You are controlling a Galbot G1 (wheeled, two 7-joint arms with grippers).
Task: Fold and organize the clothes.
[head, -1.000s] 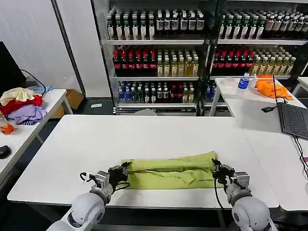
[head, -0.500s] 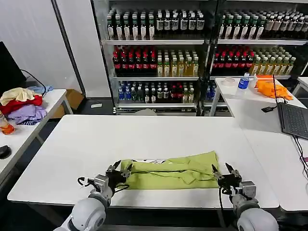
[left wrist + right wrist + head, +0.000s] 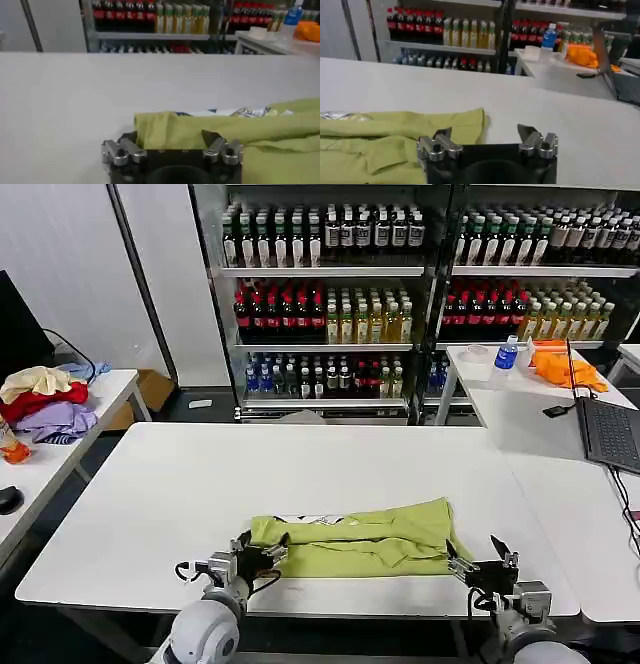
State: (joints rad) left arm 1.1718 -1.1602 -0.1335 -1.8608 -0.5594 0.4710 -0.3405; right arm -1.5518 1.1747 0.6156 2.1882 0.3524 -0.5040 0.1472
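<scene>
Both tools, left tool (image 3: 262, 551) and right tool (image 3: 482, 556), gape empty at my T-shirt's (image 3: 355, 540) ends; its long axis follows the bench's (image 3: 330, 469) near edge.

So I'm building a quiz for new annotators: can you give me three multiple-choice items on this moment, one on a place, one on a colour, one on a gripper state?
1. Where does the folded T-shirt lie?
A. near front edge of the white table
B. on the side table
C. on a shelf

2. What colour is it?
A. orange
B. yellow-green
C. purple

3. The right gripper is:
A. shut on the shirt
B. open, off the shirt
C. holding a bottle

Key: 1 A, it lies between both grippers near the front edge. 2 B, lime fabric. 3 B, its fingers stand spread beside the shirt's end; the left gripper is open too.
</scene>
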